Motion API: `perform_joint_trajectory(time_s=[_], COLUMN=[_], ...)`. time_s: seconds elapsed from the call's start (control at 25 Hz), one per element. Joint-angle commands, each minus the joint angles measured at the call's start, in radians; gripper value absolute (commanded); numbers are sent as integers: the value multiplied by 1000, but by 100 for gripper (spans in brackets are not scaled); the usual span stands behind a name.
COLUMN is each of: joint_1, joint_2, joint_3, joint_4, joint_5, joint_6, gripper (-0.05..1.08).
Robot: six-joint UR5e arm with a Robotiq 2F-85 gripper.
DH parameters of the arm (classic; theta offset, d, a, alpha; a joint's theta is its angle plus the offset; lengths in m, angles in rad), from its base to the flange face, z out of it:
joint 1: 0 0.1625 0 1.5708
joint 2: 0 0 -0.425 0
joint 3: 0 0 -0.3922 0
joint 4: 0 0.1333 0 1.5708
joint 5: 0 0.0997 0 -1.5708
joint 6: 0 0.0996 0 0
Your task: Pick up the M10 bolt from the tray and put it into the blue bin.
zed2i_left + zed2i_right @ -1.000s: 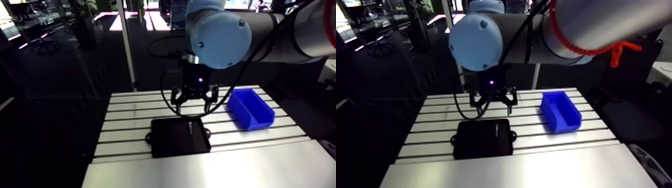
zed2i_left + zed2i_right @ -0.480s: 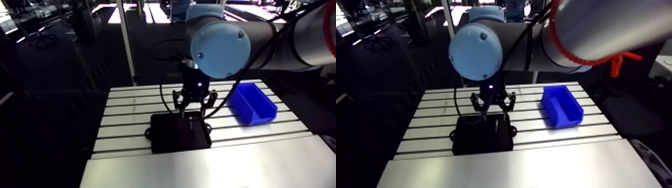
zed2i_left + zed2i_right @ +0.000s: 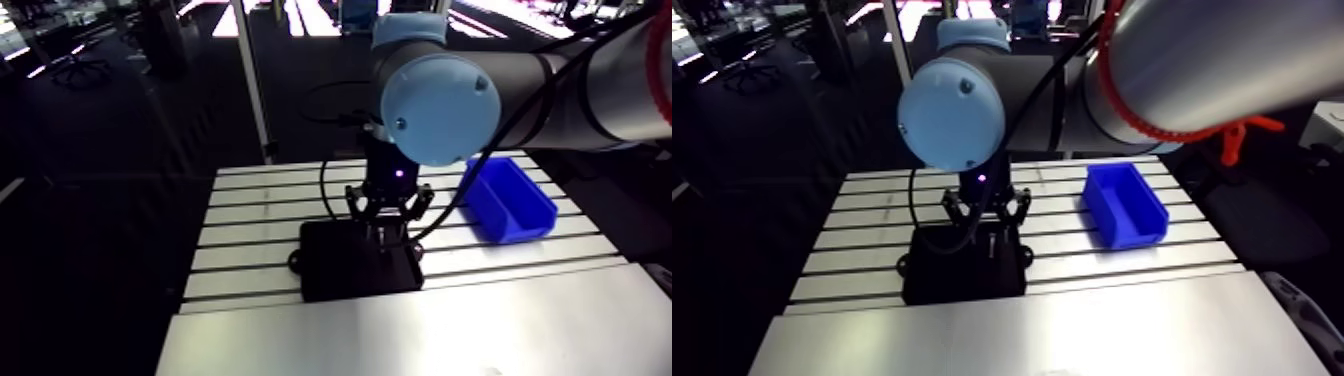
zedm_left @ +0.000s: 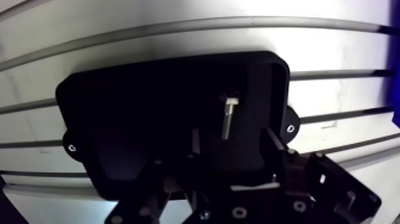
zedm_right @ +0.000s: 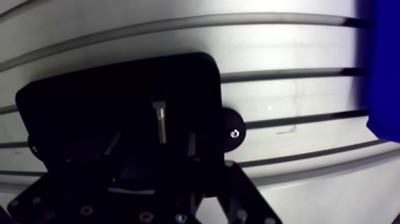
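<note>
A: Where does the short silver steel bolt (image 4: 228, 118) sit?

B: On the floor of the black rectangular plastic tray (image 4: 131, 107), nearer the tray edge facing the open blue plastic bin (image 3: 508, 198). The tray lies on the slotted aluminium table (image 4: 333, 47); the bin stands apart from it, toward the table's far corner.

A: And the black two-finger gripper (image 4: 231, 143)?

B: Low over the tray, fingers partly open, nothing between them.

A: What is the relation that matters?

B: The bolt lies just ahead of the gap. Its long axis runs across the table slots, head at the far end and shank tip pointing back between the fingers. The fingers flank that axis, so they would close across the shank.

A: Judgement?

B: Alignment looks good. What remains is a short advance and descent until the shank is inside the gap.
</note>
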Motion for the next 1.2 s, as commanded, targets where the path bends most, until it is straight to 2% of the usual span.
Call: perform_joint_trajectory(time_s=[0.04,0.44,0.56,0.76,1.2], joint_1=[-6,-6,-6,-6,-6], joint_2=[8,33,34,39,51], joint_3=[2,3,3,5,6], joint_4=[-4,-24,-25,-27,-39], joint_5=[0,-2,-2,-2,-2], joint_6=[-1,-2,-1,-1,-1], gripper=[43,45,49,50,58])
